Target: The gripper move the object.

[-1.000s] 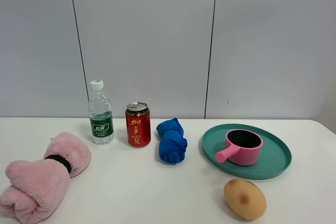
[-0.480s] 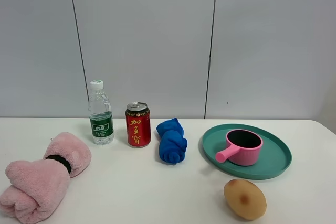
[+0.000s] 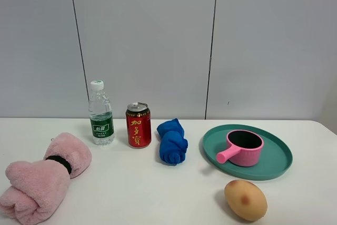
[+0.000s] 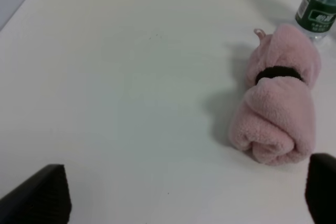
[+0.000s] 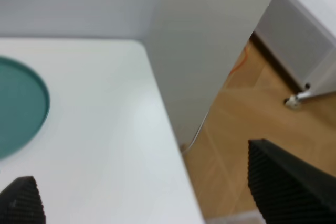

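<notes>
A: Grippers?
B: My left gripper (image 4: pixel 186 200) has its fingers spread wide, holding nothing, pink towel (image 4: pixel 278 103) just ahead. My right gripper (image 5: pixel 152 192) is likewise spread and bare, at the counter (image 5: pixel 100 129) corner.
A: Saucepan?
B: Pink saucepan (image 3: pixel 242 148) sits on the teal tray (image 3: pixel 276 159), well apart from both.

Back row on the bench (image 3: pixel 131 193), L to R: water bottle (image 3: pixel 100 113), soda can (image 3: pixel 138 125), rolled cloth (image 3: pixel 171 141), then tray (image 3: pixel 274 164). The toy saucepan (image 3: pixel 242 147) sits on the tray, handle pointing front-L. Potato (image 3: pixel 245 199) lies in front of the tray. Rolled towel (image 3: pixel 45 176) lies far L, in front of the bottle.
</notes>
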You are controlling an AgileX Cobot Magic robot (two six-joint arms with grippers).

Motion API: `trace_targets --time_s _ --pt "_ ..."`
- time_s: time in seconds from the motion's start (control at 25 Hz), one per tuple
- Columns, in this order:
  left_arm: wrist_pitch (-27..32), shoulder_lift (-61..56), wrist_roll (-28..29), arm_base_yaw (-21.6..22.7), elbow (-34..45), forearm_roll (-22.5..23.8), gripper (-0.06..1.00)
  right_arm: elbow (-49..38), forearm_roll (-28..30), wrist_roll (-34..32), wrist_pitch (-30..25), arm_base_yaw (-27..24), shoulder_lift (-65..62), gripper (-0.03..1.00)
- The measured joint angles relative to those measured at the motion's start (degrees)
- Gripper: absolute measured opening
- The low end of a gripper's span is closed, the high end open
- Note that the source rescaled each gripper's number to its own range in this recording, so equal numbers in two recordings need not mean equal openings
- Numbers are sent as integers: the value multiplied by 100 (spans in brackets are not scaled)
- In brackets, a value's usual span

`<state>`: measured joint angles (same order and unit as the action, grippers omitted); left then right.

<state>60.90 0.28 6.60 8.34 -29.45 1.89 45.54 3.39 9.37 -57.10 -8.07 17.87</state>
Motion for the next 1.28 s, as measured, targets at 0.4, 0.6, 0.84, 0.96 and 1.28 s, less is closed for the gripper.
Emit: trace_targets --time_s 0.4,0.6,0.84,0.96,1.28 --pt "0 0 0 0 0 0 100 -1444 -728 -160 -182 0 -1683 77" --pt "0 0 0 0 0 0 100 -1638 -728 -160 -337 0 -1801 77" --pt "0 0 0 0 0 0 100 -1652 -728 -208 -370 0 -1801 77" --pt "0 0 0 0 0 0 100 -1652 -723 -242 -370 0 -1801 77" --pt "0 0 0 0 0 0 100 -1652 -723 -247 -370 0 -1801 77"
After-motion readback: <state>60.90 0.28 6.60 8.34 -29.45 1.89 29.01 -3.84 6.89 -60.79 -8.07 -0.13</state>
